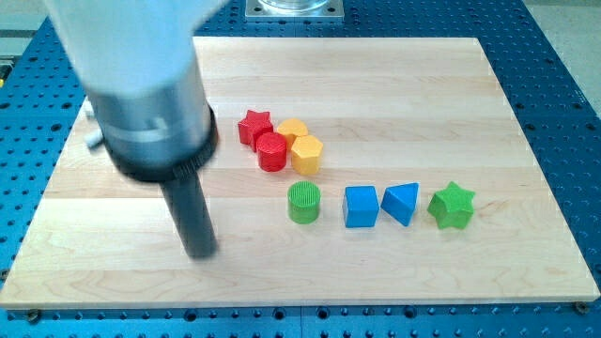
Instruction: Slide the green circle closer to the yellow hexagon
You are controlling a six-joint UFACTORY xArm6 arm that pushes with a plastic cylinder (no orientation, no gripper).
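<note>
The green circle [303, 202] stands on the wooden board, just below the yellow hexagon [306, 154], with a small gap between them. My tip [201, 252] rests on the board at the view's lower left, well to the left of the green circle and a little lower than it. It touches no block. The rod rises from the tip into the large blurred arm body at the view's upper left.
A red circle [272, 150], a red star [254, 126] and another yellow block [292, 130] cluster by the hexagon. A blue cube [361, 206], a blue triangle [402, 202] and a green star [452, 206] line up right of the green circle. The board's [113, 282] edge runs along the bottom.
</note>
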